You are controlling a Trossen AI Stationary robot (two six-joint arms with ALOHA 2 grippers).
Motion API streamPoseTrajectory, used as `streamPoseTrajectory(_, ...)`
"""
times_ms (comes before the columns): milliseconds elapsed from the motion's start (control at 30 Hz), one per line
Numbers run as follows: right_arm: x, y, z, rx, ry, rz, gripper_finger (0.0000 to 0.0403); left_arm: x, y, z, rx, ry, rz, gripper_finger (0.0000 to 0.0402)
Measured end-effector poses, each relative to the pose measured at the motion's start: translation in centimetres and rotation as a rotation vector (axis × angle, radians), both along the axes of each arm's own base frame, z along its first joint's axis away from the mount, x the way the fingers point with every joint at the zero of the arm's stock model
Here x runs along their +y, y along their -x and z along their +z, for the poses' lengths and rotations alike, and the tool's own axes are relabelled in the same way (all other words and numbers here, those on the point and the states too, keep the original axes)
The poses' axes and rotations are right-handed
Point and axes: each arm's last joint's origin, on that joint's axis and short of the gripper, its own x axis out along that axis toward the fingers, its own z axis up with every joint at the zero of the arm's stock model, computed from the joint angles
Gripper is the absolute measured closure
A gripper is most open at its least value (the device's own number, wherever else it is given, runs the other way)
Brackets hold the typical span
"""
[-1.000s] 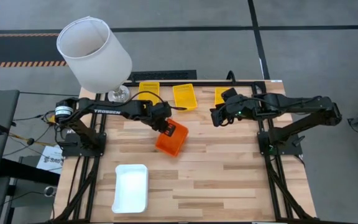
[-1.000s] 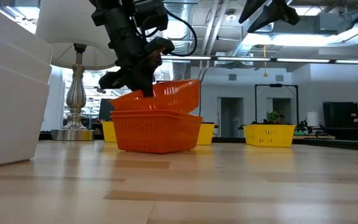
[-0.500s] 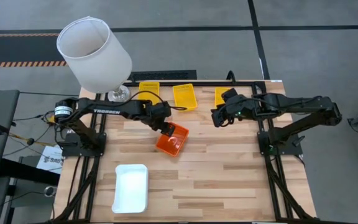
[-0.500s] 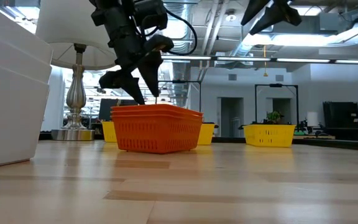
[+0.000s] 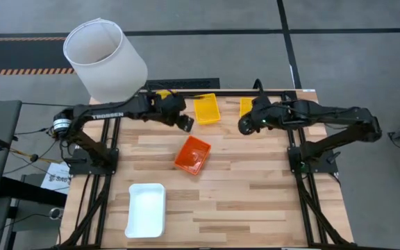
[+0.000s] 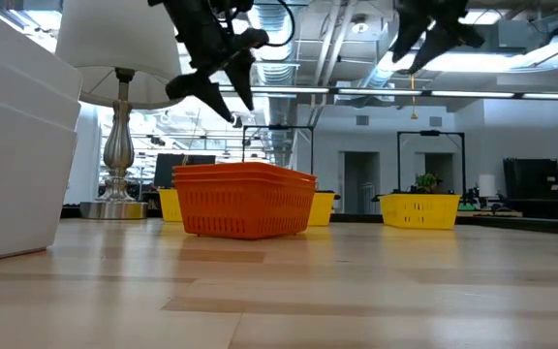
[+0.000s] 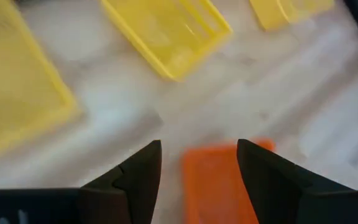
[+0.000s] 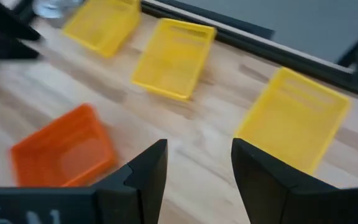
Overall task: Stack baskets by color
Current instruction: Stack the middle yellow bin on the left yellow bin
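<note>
1. A grey floor (image 5: 207,15) crossed by dark lines surrounds the light wooden table (image 5: 255,201).
2. A striped hazard band (image 5: 19,71) runs at ten o'clock.
3. A white lampshade (image 5: 105,61) stands at eleven o'clock on a silver stem (image 6: 120,141).
4. Beyond the table, ceiling pipes (image 6: 332,39), bright strip lights (image 6: 511,60), and what may be doorways (image 6: 356,182).

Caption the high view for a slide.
Orange baskets stacked mid-table; left claw and right claw hover open near three yellow baskets.
</note>
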Motion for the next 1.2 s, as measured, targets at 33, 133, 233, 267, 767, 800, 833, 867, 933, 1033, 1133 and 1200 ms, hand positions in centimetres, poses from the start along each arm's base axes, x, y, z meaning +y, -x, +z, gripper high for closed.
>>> streamPoseTrajectory(33,-0.3,0.0,-0.2,0.016,0.0,-0.012,0.0201,0.4,0.3,0.2,0.015,-0.03,0.015,0.0205)
streamPoseTrajectory(133,-1.0,-0.2,-0.7,0.067,-0.001,-0.037,0.02,2.0,0.7,0.0,0.043,-0.064,0.073,0.0205)
streamPoseTrajectory(233,-1.4,-0.9,-1.4,0.106,-0.002,-0.033,0.02,3.7,0.7,-1.4,0.113,-0.057,0.136,0.0205)
streamPoseTrajectory(267,-1.4,-1.1,-1.6,0.115,-0.002,-0.032,0.02,4.1,0.5,-1.9,0.121,-0.059,0.144,0.0205)
streamPoseTrajectory(767,-1.3,-2.2,-3.3,0.239,-0.016,-0.015,0.0198,7.7,-1.0,-6.6,0.203,-0.027,0.253,0.0205)
streamPoseTrajectory(800,-1.3,-2.2,-3.3,0.243,-0.012,-0.01,0.0198,7.7,-1.0,-6.5,0.198,-0.036,0.255,0.0205)
streamPoseTrajectory(833,-1.3,-2.2,-3.3,0.247,-0.007,-0.007,0.0198,7.7,-1.1,-6.5,0.199,-0.044,0.258,0.0205)
streamPoseTrajectory(867,-1.4,-2.2,-3.3,0.248,-0.005,-0.008,0.0198,7.6,-1.1,-6.5,0.2,-0.048,0.259,0.0205)
streamPoseTrajectory(933,-1.6,-2.1,-3.3,0.252,-0.005,-0.01,0.0198,7.7,-1.1,-6.5,0.197,-0.041,0.259,0.0205)
streamPoseTrajectory(1033,-1.7,-2.1,-3.3,0.252,-0.005,-0.011,0.0198,7.8,-1.0,-6.5,0.194,-0.034,0.257,0.0205)
streamPoseTrajectory(1133,-1.8,-2.1,-3.3,0.254,-0.005,-0.016,0.0198,7.7,-1.1,-6.5,0.19,-0.036,0.258,0.0205)
streamPoseTrajectory(1200,-1.8,-2.1,-3.3,0.253,-0.005,-0.015,0.0198,7.7,-1.1,-6.5,0.19,-0.035,0.256,0.0205)
